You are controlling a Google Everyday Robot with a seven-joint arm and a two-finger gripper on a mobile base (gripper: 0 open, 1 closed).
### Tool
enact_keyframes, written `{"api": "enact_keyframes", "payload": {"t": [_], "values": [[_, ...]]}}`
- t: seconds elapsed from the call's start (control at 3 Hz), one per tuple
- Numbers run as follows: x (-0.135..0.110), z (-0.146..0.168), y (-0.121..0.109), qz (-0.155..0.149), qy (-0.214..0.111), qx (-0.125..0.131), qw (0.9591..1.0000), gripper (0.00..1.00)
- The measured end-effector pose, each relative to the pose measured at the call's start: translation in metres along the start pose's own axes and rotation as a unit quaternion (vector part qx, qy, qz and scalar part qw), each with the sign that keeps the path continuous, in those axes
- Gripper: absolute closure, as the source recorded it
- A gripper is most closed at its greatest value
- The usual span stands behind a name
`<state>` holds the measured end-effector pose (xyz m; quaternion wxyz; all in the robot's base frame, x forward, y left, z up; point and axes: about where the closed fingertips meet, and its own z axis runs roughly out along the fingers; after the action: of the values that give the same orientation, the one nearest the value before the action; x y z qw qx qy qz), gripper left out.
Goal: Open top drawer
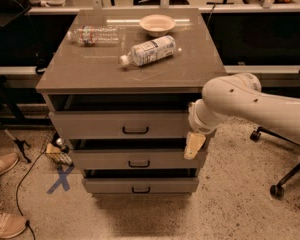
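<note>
The top drawer (pixel 115 124) is the widest grey-beige front under the cabinet top, with a small black bar handle (pixel 135 130) at its centre. A dark gap shows above it. My gripper (pixel 194 146) hangs from the white arm (pixel 240 101) at the cabinet's right front corner. Its beige tip is level with the gap between the top and middle drawers, to the right of the handle and apart from it.
On the cabinet top (pixel 90 74) lie a clear bottle (pixel 92 35), a labelled bottle (pixel 149 50) and a bowl (pixel 157 23). The middle drawer (pixel 139 160) and bottom drawer (pixel 140 185) sit below. An office chair base (pixel 282 176) stands right; shoes (pixel 2 164) and a cable lie left.
</note>
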<state>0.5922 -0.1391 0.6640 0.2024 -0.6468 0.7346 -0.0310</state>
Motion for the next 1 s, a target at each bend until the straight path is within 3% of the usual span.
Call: {"api": "enact_keyframes", "payload": {"t": [0.33, 0.67, 1.0], "values": [[-0.011, 0.015, -0.013, -0.024, -0.012, -0.006, 0.9996, 0.00], [-0.024, 0.040, -0.027, -0.035, -0.047, -0.036, 0.9976, 0.02], [-0.034, 0.047, -0.025, -0.053, -0.035, -0.032, 0.9975, 0.24]]}}
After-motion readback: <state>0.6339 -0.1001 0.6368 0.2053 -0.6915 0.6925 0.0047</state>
